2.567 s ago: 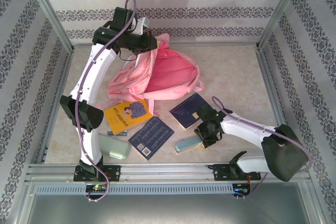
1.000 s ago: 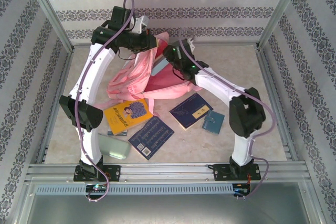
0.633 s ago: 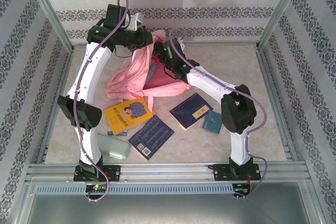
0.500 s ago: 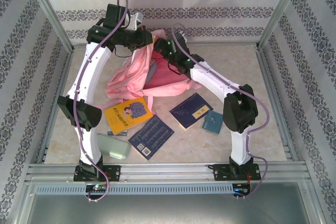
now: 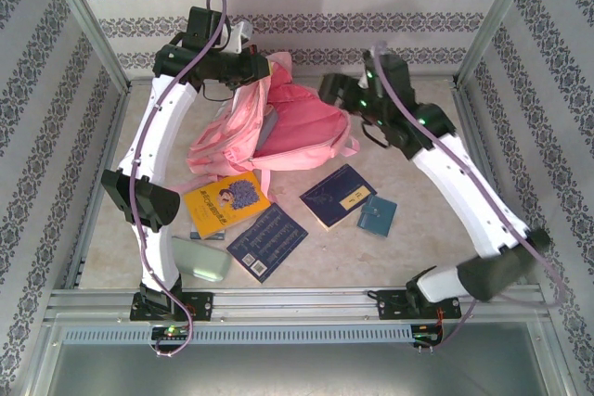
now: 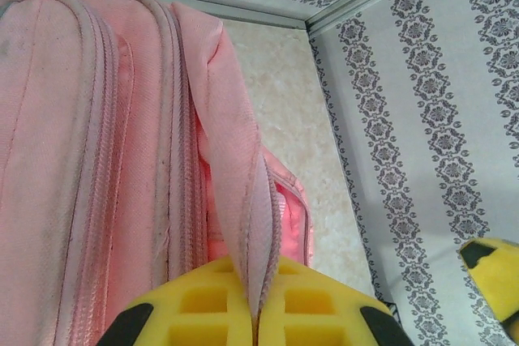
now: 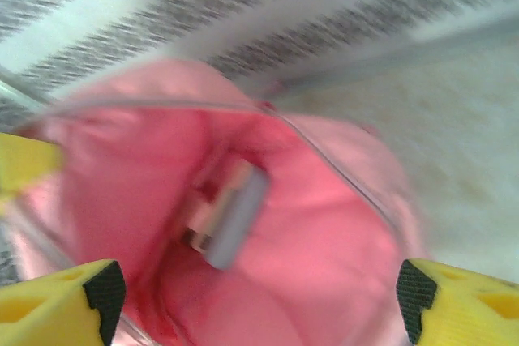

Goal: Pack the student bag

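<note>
Top external view, near edge first. A pale green pouch [image 5: 200, 260] lies flat on the counter [image 5: 408, 252], beside the lower link of the left arm [image 5: 160, 136]. A dark blue book [image 5: 267, 241] sits just right of the pouch, turned at an angle. A yellow book [image 5: 225, 203] lies behind both. A navy book [image 5: 338, 195] lies at centre, with a small teal notebook [image 5: 377, 215] just beside its right corner.

Beyond the books is the student bag [image 5: 297, 132], pink, at the far middle of the counter near the back wall. Its top is lifted and its mouth gapes toward the right. The left jaws are at the bag's raised top edge. The right arm [image 5: 464, 183] reaches in from the right, and its jaws hang apart from the bag, just off its right side.

Left wrist view: yellow pads [image 6: 308, 301] are pressed together, pinching a pink fabric edge of the bag [image 6: 97, 160].

Right wrist view, blurred: the jaws are spread wide, with nothing between them. The bag's open interior [image 7: 324, 265] holds a pale grey oblong item [image 7: 231, 215], too blurred to name.
</note>
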Controlling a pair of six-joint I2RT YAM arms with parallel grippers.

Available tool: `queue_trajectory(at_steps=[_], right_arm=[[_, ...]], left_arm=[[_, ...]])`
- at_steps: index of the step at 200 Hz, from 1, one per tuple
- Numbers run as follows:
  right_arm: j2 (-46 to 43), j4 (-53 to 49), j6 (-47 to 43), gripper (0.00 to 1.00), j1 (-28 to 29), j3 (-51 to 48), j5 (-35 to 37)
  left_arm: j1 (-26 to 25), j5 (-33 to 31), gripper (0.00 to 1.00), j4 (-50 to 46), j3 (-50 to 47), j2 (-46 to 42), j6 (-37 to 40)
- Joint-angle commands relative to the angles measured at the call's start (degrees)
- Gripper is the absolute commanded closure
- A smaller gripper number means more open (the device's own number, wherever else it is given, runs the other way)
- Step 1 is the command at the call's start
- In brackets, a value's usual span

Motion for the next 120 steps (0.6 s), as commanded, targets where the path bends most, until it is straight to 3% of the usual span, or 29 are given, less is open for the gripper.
queue_trajectory(at_steps=[1, 16, 41, 58, 83, 120], right_arm=[[-1.3, -14.5, 1.6, 0.02, -1.9, -9.6, 2.1], [-5.5, -14.4, 3.5, 0.02, -2.8, -18.9, 3.0], [-11.7, -9.4, 8.3, 0.02, -10.2, -34.3, -7.0], [-12.0, -10.3, 9.8, 0.02, -13.5, -39.4, -7.1], [-7.2, -11.9, 3.8, 0.02, -15.1, -41.6, -9.0], [6.2, -18.6, 0.2, 0.06, -7.9, -34.1, -4.4]], left_arm=[[-0.8, -0.5, 1.00, 6.0, 2.5, -4.1, -0.6], [-1.2, -0.9, 1.00, 5.5, 2.1, -4.4, 0.1], [-1.2, -1.1, 1.00, 4.8, 1.6, -5.0, 0.6], [-1.3, -1.0, 1.00, 4.8, 1.0, -5.6, 0.6], [-1.3, -0.3, 1.00, 4.8, 0.0, -6.1, 0.3], [-1.3, 0.2, 1.00, 4.9, -1.2, -6.5, 0.2]])
